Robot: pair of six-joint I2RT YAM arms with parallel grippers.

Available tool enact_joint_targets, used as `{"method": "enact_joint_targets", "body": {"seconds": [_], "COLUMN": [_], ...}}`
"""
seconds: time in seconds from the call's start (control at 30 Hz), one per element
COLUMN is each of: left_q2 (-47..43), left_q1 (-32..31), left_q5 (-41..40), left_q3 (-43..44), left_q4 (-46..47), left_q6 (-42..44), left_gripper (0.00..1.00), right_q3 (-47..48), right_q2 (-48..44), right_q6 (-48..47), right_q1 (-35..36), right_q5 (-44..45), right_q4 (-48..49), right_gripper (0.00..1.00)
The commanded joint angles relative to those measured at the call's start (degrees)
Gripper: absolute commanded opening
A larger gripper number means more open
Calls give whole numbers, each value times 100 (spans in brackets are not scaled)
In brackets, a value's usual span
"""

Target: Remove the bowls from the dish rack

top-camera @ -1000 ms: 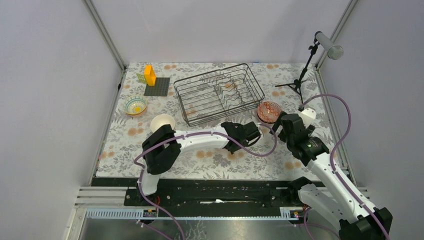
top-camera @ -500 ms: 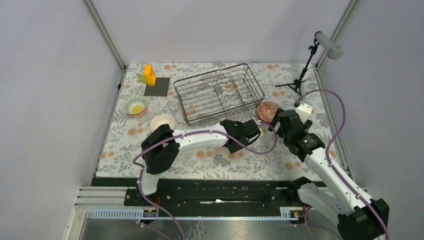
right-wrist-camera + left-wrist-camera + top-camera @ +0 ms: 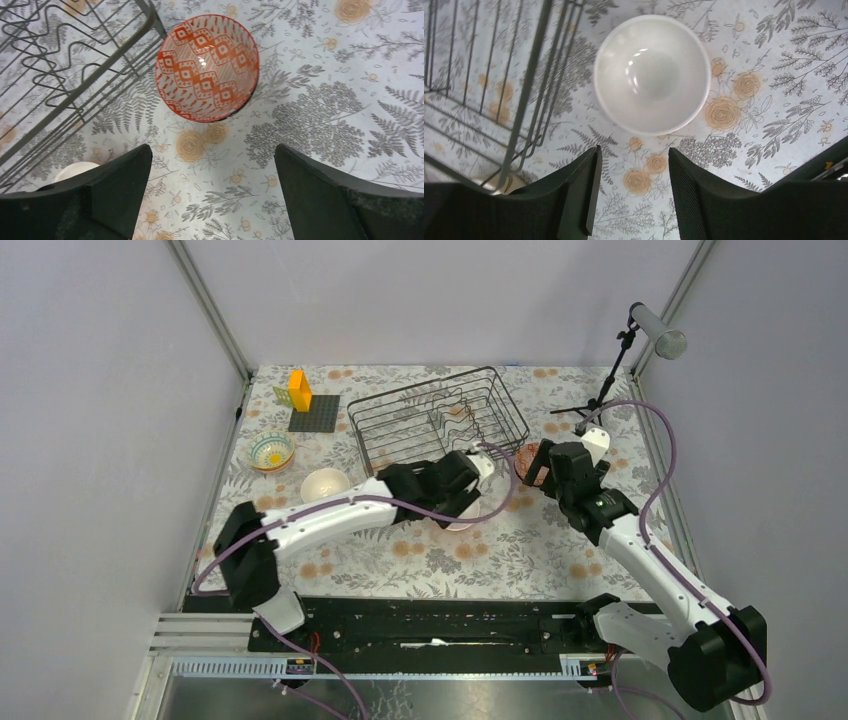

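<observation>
The dish rack (image 3: 425, 386) stands far-centre on the floral tablecloth (image 3: 520, 550), and from above it shows only bare wire dividers. Four bowls rest on the cloth outside it: a blue-zigzag bowl (image 3: 271, 451) and a cream bowl (image 3: 325, 484) to its left, a white bowl (image 3: 651, 75) just beside its near edge, and a red-patterned bowl (image 3: 206, 67) off its right corner. The left gripper (image 3: 634, 195) hovers over the white bowl and the right gripper (image 3: 212, 195) over the red-patterned bowl, both with jaws spread and empty, so unloading appears essentially complete.

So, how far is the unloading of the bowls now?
The rack looks empty. On the table stand the zigzag bowl, beige bowl, white bowl and red bowl. The left gripper is open above the white bowl, the right gripper open above the red bowl; neither holds anything. Nothing seems left.
</observation>
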Motion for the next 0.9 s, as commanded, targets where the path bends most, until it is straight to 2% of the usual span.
{"method": "enact_joint_targets", "body": {"seconds": [0.0,0.27,0.37,0.47,0.53,0.67,0.87], "left_q2": [-824,-1606,-1794,-1929,-1983,-1927,-1363], "left_q1": [307,1452,1825,2209,2429,2723,2979], "left_q5": [20,-464,-651,-559,-496,-254,322], "left_q3": [-502,-1057,-1146,-1276,-1398,-1648,-1572], "left_q4": [359,48,-151,-235,-216,125,452], "left_q6": [-558,-1581,-1912,-2079,-2134,-1949,-1731], "left_gripper": [57,56,63,65,69,72,68], "right_q3": [400,840,900,937,962,976,915], "right_q2": [249,814,903,975,1009,1064,962], "right_q6": [-36,-156,-238,-278,-284,-298,-410], "right_q1": [26,27,26,27,26,29,28], "right_q5": [-273,-759,-807,-851,-903,-981,-972], "right_q4": [541,673,736,778,782,782,781], "right_gripper": [100,100,100,100,100,100,100]}}
